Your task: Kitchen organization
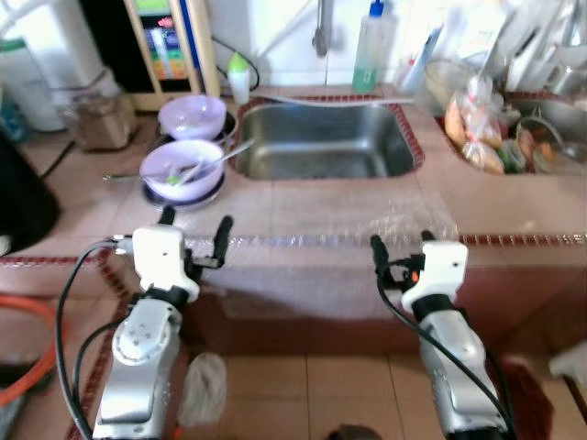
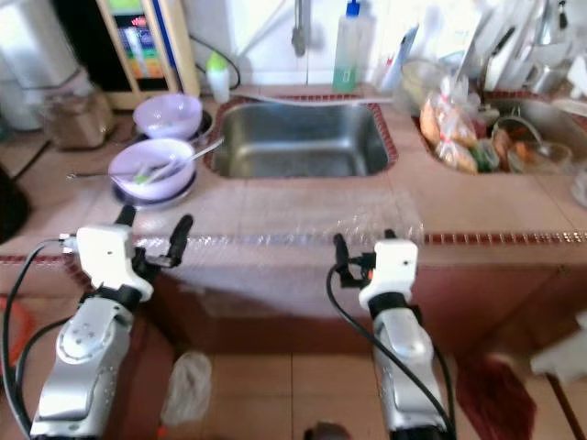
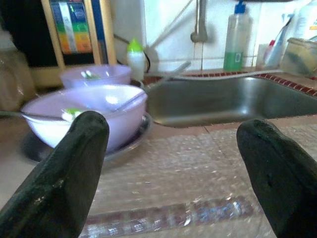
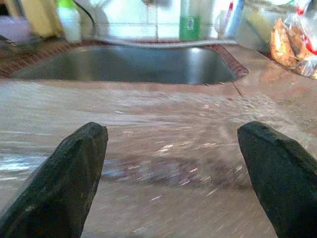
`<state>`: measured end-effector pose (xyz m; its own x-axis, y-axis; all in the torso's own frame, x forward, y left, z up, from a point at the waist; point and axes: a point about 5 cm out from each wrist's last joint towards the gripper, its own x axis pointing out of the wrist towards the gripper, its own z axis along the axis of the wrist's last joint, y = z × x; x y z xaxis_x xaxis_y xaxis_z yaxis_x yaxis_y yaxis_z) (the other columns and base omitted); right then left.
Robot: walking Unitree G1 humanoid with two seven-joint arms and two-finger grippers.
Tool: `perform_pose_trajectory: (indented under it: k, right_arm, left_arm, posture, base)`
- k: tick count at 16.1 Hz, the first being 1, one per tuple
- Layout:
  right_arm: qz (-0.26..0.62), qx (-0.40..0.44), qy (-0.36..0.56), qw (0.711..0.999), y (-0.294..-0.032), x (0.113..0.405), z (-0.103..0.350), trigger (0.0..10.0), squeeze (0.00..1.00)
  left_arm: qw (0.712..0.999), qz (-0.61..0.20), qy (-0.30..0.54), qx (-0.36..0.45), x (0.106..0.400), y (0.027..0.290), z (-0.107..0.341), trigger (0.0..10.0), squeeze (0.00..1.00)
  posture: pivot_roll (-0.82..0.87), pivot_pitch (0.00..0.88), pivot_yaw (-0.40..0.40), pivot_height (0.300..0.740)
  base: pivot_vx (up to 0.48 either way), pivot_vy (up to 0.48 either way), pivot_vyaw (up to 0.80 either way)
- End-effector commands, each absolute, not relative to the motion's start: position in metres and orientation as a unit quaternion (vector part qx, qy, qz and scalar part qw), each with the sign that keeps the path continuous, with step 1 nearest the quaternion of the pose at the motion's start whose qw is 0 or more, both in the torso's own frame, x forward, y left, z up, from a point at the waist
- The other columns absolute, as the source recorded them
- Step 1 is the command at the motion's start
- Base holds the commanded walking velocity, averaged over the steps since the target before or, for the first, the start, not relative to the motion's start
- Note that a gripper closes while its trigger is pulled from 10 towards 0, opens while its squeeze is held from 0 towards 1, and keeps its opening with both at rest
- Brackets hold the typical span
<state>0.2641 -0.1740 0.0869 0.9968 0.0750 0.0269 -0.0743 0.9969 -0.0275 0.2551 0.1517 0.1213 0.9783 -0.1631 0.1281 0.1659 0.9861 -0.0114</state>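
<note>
A lilac bowl [image 1: 182, 165] with a spoon [image 1: 218, 161] in it sits on a dark plate left of the steel sink [image 1: 321, 147]. A second lilac bowl [image 1: 193, 115] stands behind it. My left gripper [image 1: 195, 225] is open at the counter's front edge, just in front of the near bowl [image 3: 84, 111] and empty. My right gripper [image 1: 401, 243] is also open and empty. It hovers at the front edge before the sink [image 4: 124, 62], over a sheet of bubble wrap [image 1: 358, 225] lying on the tiles.
Behind the sink stand a soap bottle [image 1: 370, 50] and a small green-capped bottle [image 1: 239, 78]. A bag of food [image 1: 477, 128] and a crowded dish rack [image 1: 541, 55] fill the right. A jar [image 1: 96, 119] and a dispenser [image 1: 165, 41] stand at the back left.
</note>
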Motion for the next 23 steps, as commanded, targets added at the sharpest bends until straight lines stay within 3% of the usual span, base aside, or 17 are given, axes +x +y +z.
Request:
perform_pose_trajectory:
  k: [1, 8, 11, 17, 23]
  right_arm:
    - [0.035, -0.019, -0.023, 0.999, -0.173, 0.264, 0.091, 10.0, 0.0]
    - [0.037, -0.035, -0.041, 0.998, -0.173, 0.264, 0.098, 10.0, 0.0]
    - [0.042, -0.064, -0.083, 0.994, -0.169, 0.266, 0.117, 10.0, 0.0]
    - [0.046, -0.053, -0.068, 0.995, -0.17, 0.262, 0.11, 10.0, 0.0]
    - [0.061, -0.041, -0.05, 0.996, -0.164, 0.256, 0.103, 10.0, 0.0]
  left_arm:
    - [0.996, -0.067, -0.058, -0.008, 0.252, 0.161, 0.12, 10.0, 0.0]
    - [0.997, -0.066, -0.051, -0.001, 0.252, 0.16, 0.119, 10.0, 0.0]
    - [0.996, -0.068, -0.051, 0.002, 0.253, 0.16, 0.119, 10.0, 0.0]
    - [0.997, -0.067, -0.049, 0.005, 0.252, 0.16, 0.118, 10.0, 0.0]
    - [0.999, -0.018, -0.023, 0.014, 0.25, 0.171, 0.112, 10.0, 0.0]
  posture:
    - [0.01, 0.0, 0.032, 0.74]
    - [0.02, 0.0, 0.027, 0.74]
    - [0.01, 0.0, 0.026, 0.74]
    - [0.01, 0.0, 0.027, 0.74]
    - [0.01, 0.0, 0.025, 0.74]
  base:
    - [0.0, 0.0, 0.0]
    - [0.0, -0.037, 0.0]
    - [0.0, -0.4, 0.0]
    - [0.0, -0.454, 0.0]
    - [0.0, 0.0, 0.0]
